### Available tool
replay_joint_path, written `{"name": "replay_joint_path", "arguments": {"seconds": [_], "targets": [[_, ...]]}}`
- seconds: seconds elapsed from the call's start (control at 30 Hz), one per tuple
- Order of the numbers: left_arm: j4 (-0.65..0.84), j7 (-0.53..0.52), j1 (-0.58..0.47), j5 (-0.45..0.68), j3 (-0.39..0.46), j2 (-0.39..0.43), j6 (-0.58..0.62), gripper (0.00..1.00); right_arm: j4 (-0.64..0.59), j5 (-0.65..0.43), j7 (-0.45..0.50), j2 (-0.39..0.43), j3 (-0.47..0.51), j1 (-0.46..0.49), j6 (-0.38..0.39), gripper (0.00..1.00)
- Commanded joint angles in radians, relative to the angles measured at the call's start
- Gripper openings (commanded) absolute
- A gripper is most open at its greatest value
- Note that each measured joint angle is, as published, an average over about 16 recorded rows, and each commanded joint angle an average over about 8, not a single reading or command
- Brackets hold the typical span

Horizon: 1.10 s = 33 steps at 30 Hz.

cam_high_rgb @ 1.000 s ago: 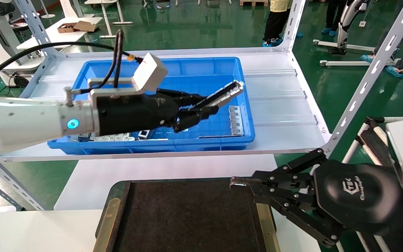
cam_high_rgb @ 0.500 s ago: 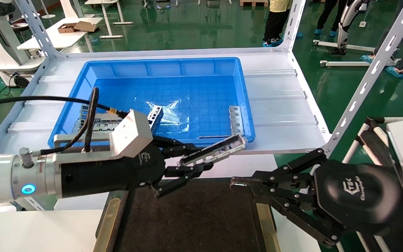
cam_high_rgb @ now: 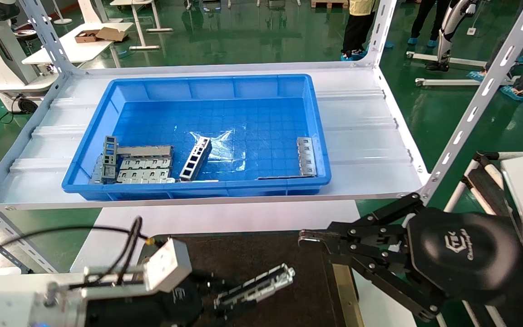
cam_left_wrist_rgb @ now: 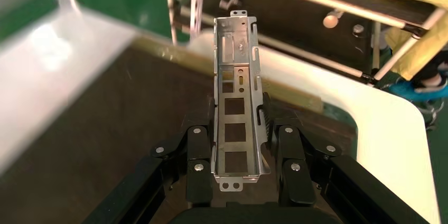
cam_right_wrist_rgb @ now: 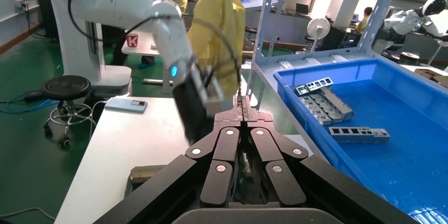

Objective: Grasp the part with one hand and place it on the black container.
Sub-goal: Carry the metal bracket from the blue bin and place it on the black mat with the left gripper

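Observation:
The part [cam_high_rgb: 256,286], a slim silver-grey metal channel with raised side walls, end tabs and openings in its floor, is held in my left gripper [cam_high_rgb: 225,297]. The gripper is shut on its side walls, low over the black container [cam_high_rgb: 243,252]. In the left wrist view the part [cam_left_wrist_rgb: 236,76] sticks out past the fingers [cam_left_wrist_rgb: 199,134] over the dark felt [cam_left_wrist_rgb: 105,129]. Whether it touches the felt I cannot tell. My right gripper [cam_high_rgb: 304,236] is shut and empty at the container's right edge; it also shows in the right wrist view [cam_right_wrist_rgb: 242,102].
A deep blue bin [cam_high_rgb: 207,81] stands on the white shelf behind, holding a ladder-like bar [cam_high_rgb: 195,159], flat grey plates [cam_high_rgb: 143,169] and a tabbed piece [cam_high_rgb: 307,156]. Brass strips [cam_high_rgb: 141,286] edge the container. Slanted shelf posts [cam_high_rgb: 470,109] stand at the right.
My left gripper, with the part in it, has moved from above the blue bin toward me and down over the black container. The right arm has not moved.

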Motion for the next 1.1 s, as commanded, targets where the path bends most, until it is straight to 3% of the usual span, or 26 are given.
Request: {"name": "replay_joint_path", "arguments": {"seconds": [0.03,0.27,0.5,0.8,1.1], "targets": [[0.002,-0.018,0.045,0.008,0.019,0.003,-0.037,0.00,0.000,0.000,0.000,0.000,0.000,0.000,0.000,0.00],[0.025,-0.161,0.177,0.032,0.078,0.071,-0.276,0.00,0.000,0.000,0.000,0.000,0.000,0.000,0.000,0.00],[0.100,-0.341,0.249,0.013,0.119,0.210,-0.579,0.00,0.000,0.000,0.000,0.000,0.000,0.000,0.000,0.00],[0.253,-0.466,0.223,-0.037,0.180,0.399,-0.873,0.00,0.000,0.000,0.000,0.000,-0.001,0.000,0.000,0.00],[0.403,-0.500,0.175,-0.137,0.265,0.520,-1.005,0.00,0.000,0.001,0.000,0.000,-0.001,0.000,0.000,0.00]]}}
